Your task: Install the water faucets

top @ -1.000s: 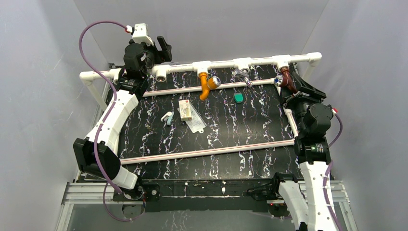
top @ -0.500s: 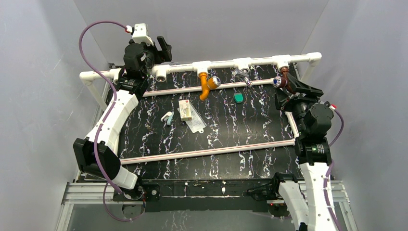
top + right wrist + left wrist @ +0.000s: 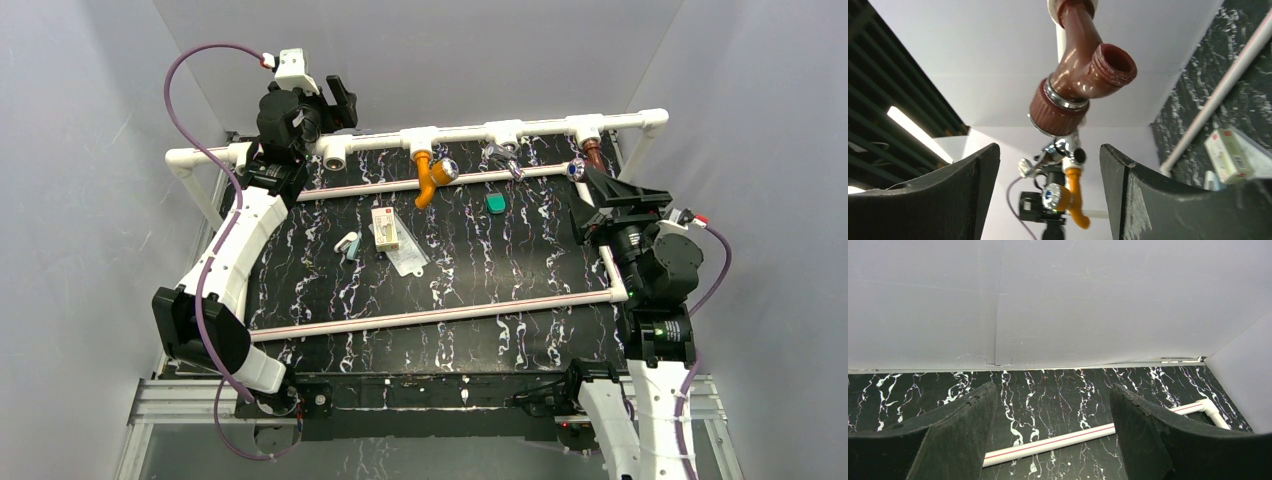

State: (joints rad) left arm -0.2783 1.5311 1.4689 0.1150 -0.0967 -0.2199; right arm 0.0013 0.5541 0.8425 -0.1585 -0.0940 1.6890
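The dark reddish-brown water faucet (image 3: 592, 158) hangs screwed into the right tee of the white back pipe (image 3: 540, 128), its knob pointing left. In the right wrist view it (image 3: 1083, 75) stands above and beyond my fingers. My right gripper (image 3: 592, 198) (image 3: 1048, 195) is open just in front of it, touching nothing. The orange faucet (image 3: 432, 178) (image 3: 1075, 197) hangs from a tee further left. My left gripper (image 3: 345, 102) (image 3: 1050, 435) is open and empty, raised at the pipe's left end.
A chrome tap (image 3: 505, 158) (image 3: 1058, 152) hangs between the two faucets. A green block (image 3: 495, 203), a small box (image 3: 384, 228), a clear bag (image 3: 407, 257) and a small white-teal piece (image 3: 347, 243) lie on the black marbled table (image 3: 470, 270). A red-striped white pipe (image 3: 1058, 442) lies under the left gripper.
My right gripper has opened off the reddish-brown faucet and drawn back toward the near side. The faucet stays in its tee. The left arm has not moved.
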